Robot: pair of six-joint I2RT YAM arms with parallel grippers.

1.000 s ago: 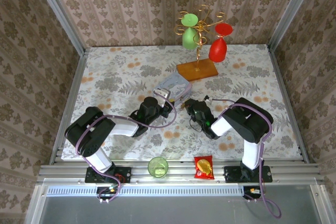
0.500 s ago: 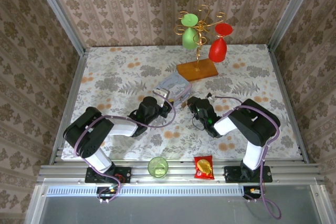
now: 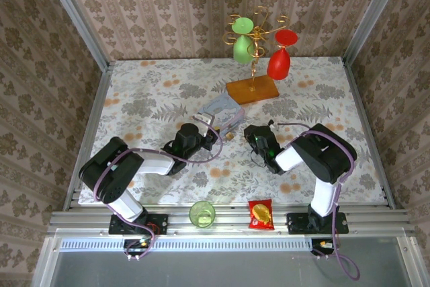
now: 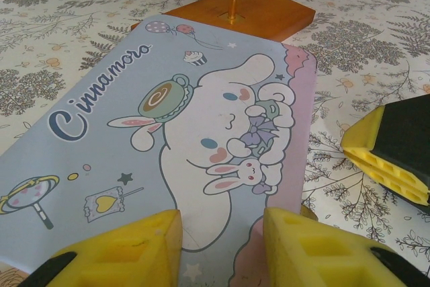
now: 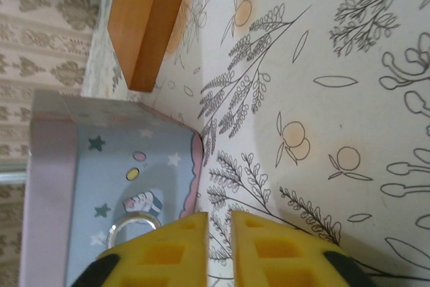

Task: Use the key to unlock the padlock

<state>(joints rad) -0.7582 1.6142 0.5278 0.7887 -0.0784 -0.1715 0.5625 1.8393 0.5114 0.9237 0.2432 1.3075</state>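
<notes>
Step in hand: by my reading, the lead-up to putting the key in; nothing shows the lock opened.
Padlock: the padlock [image 3: 230, 135] shows in the top view as a small brass speck lying on the worktop [image 3: 148, 92], between the two tools and just at 6 o'clock of the tin [image 4: 168, 119].
Key: I cannot pick it out in any view.
Ring: in the right wrist view a pale metal ring [image 5: 130, 228] lies against the tin's side, just at 9 o'clock of the right tool; whether it is the shackle or a key ring I cannot tell.
Left tool: the left tool [image 4: 222, 223] has its pads well apart, nothing seen between them, and looks over the tin's lid toward the wooden base [image 4: 248, 11] at 12 o'clock.
Right tool: the right tool [image 5: 218, 223] has its pads a narrow slit apart, nothing seen in the slit; one of its pads [image 4: 393, 156] shows at 3 o'clock in the left wrist view.
Next move: likely the left tool must clamp the lock body with the keyhole facing 3 o'clock, while the right tool pinches the key by its head, lines the blade up and pushes in before turning.
Care: both parts are tiny, so a small tilt would miss the keyhole.
</notes>
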